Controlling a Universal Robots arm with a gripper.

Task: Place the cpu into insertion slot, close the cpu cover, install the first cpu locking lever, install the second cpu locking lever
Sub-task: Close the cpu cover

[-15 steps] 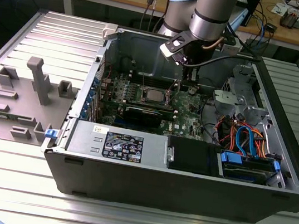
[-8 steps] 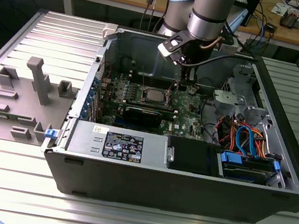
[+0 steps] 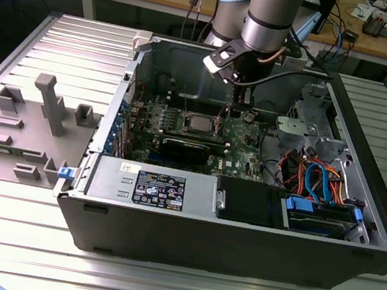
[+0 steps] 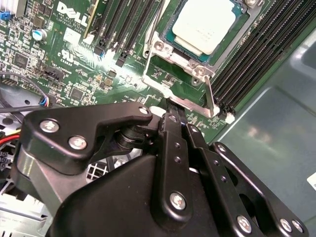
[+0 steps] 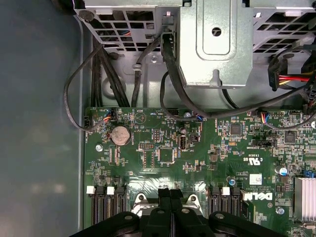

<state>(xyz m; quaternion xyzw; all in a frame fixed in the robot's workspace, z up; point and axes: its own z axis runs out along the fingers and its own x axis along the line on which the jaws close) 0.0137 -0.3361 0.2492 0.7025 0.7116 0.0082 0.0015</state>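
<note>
An open computer case (image 3: 236, 246) lies on its side on a ribbed metal bench (image 3: 158, 285), with a grey moulded fixture (image 3: 35, 129) beside it at the exterior view's left. A robot arm (image 3: 271, 18) reaches down into the case from above, and its black end effector (image 3: 228, 117) hangs low over the green motherboard (image 3: 183, 118). The cpu (image 3: 198, 124), a small square chip with a dull silver top, lies flat on the board just beside the end effector, toward the exterior view's left. In the second wrist view the cpu (image 4: 205, 22) sits inside the insertion slot (image 4: 233, 30), with the silvery cpu cover (image 4: 183, 53) standing open at the near side of the socket. The end effector (image 4: 177, 111) is closed, its two black fingers (image 4: 170, 133) pressed side by side. Their tips are at the free edge of the open cpu cover, so the chip lies just beyond the tips, close but not touched. Nothing is pinched between the fingers. Long black memory slots (image 4: 256, 54) flank the socket. In the first wrist view the end effector (image 5: 170, 192) points down at the motherboard (image 5: 197, 148), with a grey metal drive cage (image 5: 217, 39) and black cables (image 5: 170, 74) past the board's far edge.
</note>
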